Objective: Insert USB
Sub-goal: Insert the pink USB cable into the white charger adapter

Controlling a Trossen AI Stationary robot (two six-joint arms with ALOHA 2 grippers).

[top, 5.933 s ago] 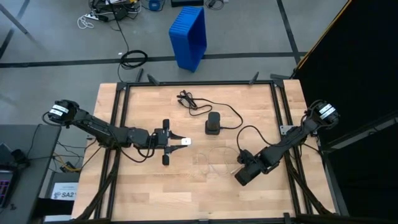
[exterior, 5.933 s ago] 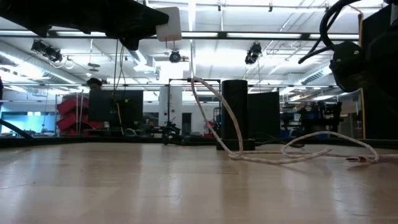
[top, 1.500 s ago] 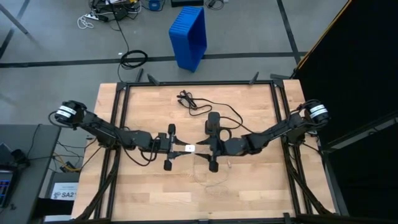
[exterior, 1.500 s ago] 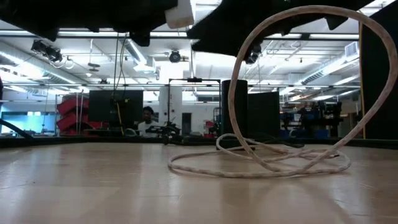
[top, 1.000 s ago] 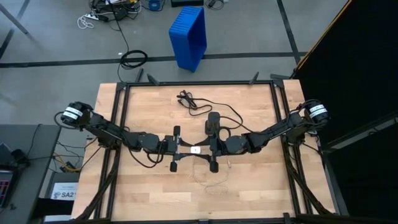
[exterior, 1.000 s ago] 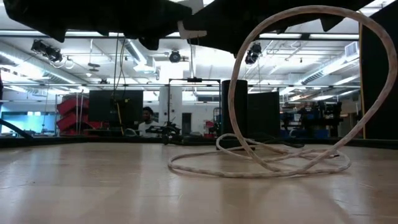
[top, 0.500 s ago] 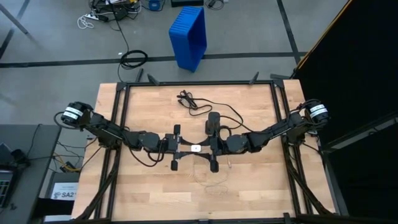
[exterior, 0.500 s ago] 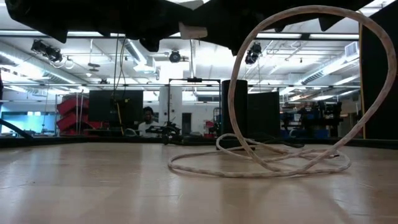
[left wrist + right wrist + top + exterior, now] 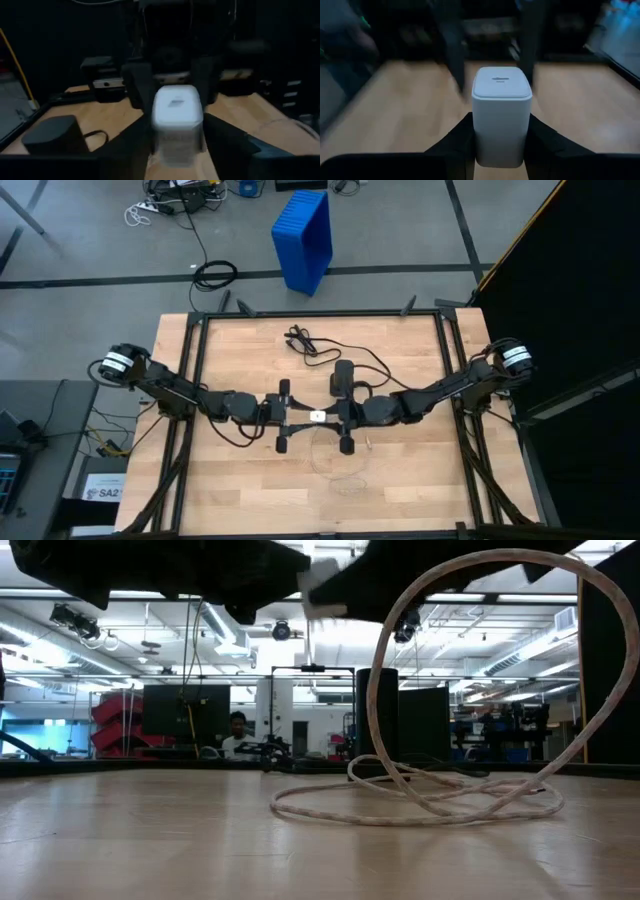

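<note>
Matt white plastic charger [image 9: 500,122], wood table [image 9: 240,490]

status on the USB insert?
Grippers meet mid-table, left and right. White charger held between them; whose grip, unclear. Cable loops on table. No obstruction seen.

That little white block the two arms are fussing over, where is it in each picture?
High view: white block at table centre, between both grippers.
Low view: top middle, under the dark arms.
Left wrist view: centre.
Right wrist view: centre.
Shared landmark: the black box behind it.
</note>
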